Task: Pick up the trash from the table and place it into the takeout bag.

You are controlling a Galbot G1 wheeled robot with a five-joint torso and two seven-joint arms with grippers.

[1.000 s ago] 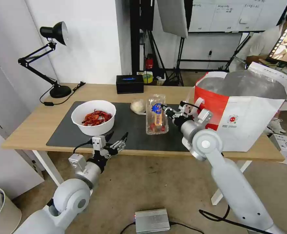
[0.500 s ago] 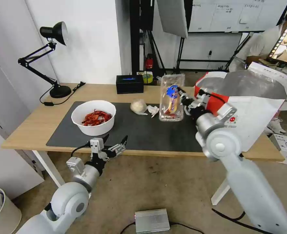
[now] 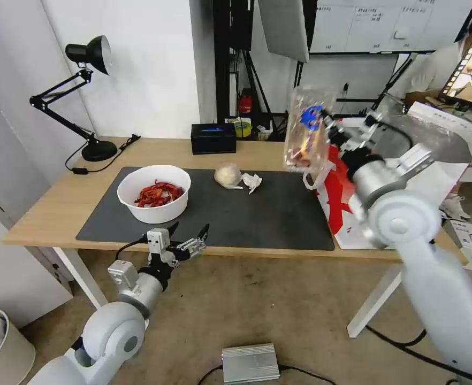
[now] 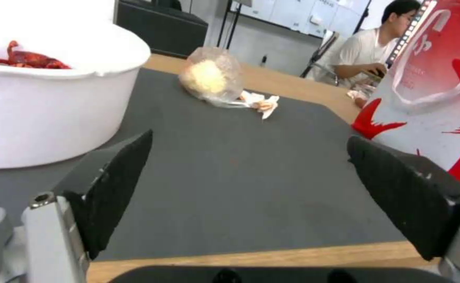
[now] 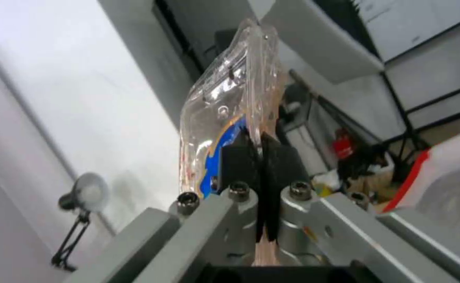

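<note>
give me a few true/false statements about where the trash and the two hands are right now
1. The right hand is shut on the clear food box, held in the air. True.
2. The white bowl is inside the takeout bag. False: it sits on the dark mat on the table.
3. The left hand is open and holds nothing. True.
4. The beige lump and tissue wad lie on the floor. False: both lie on the mat.
5. The left hand is over the bag. False: it is at the table's near edge, near the bowl.
</note>
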